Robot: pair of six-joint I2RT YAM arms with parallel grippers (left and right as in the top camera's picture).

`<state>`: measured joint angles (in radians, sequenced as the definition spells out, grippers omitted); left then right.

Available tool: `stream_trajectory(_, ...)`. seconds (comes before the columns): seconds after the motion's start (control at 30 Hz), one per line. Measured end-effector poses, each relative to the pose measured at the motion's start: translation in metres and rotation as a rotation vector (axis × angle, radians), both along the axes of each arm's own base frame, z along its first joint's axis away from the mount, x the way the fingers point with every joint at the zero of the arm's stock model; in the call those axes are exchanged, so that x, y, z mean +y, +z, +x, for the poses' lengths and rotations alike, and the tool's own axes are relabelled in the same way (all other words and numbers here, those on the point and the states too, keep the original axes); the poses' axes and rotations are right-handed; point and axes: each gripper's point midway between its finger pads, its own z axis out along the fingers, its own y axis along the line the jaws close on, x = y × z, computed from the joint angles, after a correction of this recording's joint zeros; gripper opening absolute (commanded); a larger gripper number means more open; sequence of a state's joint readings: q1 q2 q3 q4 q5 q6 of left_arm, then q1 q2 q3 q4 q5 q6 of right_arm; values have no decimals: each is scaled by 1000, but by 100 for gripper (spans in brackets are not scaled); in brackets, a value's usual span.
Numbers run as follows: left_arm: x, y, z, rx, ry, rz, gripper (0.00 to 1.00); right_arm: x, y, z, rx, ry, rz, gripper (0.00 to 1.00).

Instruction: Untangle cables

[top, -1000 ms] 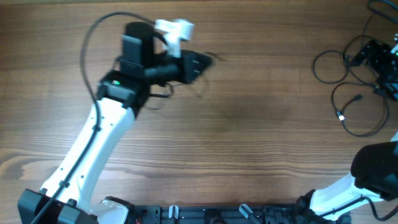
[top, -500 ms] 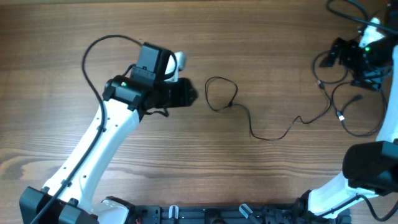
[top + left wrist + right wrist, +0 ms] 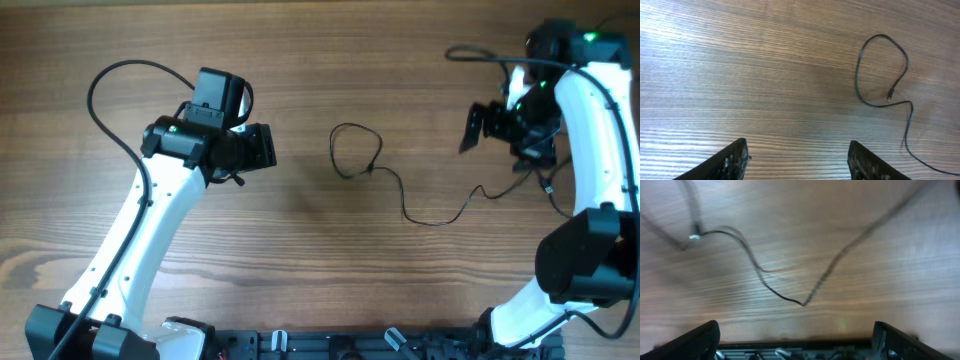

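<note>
One thin black cable (image 3: 437, 222) lies loose on the wooden table, with a loop at its left end and a wavy run toward the right arm. The left wrist view shows that loop (image 3: 856, 80) and its small plug tip (image 3: 889, 98) ahead and to the right. My left gripper (image 3: 262, 148) (image 3: 800, 161) is open and empty, left of the loop. My right gripper (image 3: 478, 126) (image 3: 796, 340) stands wide open above the cable's right stretch (image 3: 790, 300), which is blurred. The right arm hides most of the other cables.
A short piece of another cord with a plug (image 3: 548, 186) shows beside the right arm. The left arm's own thick cable (image 3: 110, 85) arcs over the table at the left. A black rail (image 3: 330, 345) runs along the table's front edge.
My left gripper opened and let go of the cable, which now lies spread on the table, and drew back to the left. The right arm swung in from the right edge toward the cable.
</note>
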<state>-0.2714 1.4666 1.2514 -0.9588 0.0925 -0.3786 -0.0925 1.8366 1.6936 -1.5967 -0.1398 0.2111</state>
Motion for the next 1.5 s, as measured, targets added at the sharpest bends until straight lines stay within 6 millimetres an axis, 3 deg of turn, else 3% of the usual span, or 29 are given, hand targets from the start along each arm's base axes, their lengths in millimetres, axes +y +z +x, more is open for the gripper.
stream_trajectory(0.13,1,0,0,2,4,3,67,-5,-26,-8,38,-116,-48,100)
stream_trajectory(0.2,2,0,0,3,4,3,67,-6,-29,-12,21,-177,-66,100)
stream_trajectory(0.4,2,0,0,1,5,6,66,-6,0,-29,-193,-368,-83,100)
stream_trajectory(0.5,2,0,0,1,5,6,66,-5,3,-37,-256,-442,-76,99)
stream_trajectory(0.6,2,0,0,1,5,7,66,-4,-22,-50,-231,-478,-78,100)
stream_trajectory(0.77,2,-1,0,2,5,7,66,7,-82,-66,-177,-496,-38,94)
stream_trajectory(0.87,2,-1,0,2,5,8,66,20,-108,-67,-197,-480,16,73)
stream_trajectory(0.9,2,-1,0,2,6,8,66,25,-117,-68,-200,-474,36,62)
stream_trajectory(1.0,3,-1,0,2,6,10,66,38,-133,-73,-208,-454,89,17)
stream_trajectory(1.03,3,-1,0,2,7,10,66,41,-135,-75,-204,-454,99,10)
stream_trajectory(1.23,3,-1,0,2,6,10,65,47,-134,-67,-236,-451,148,4)
stream_trajectory(1.5,3,-1,0,2,6,10,64,55,-124,-63,-242,-384,196,5)
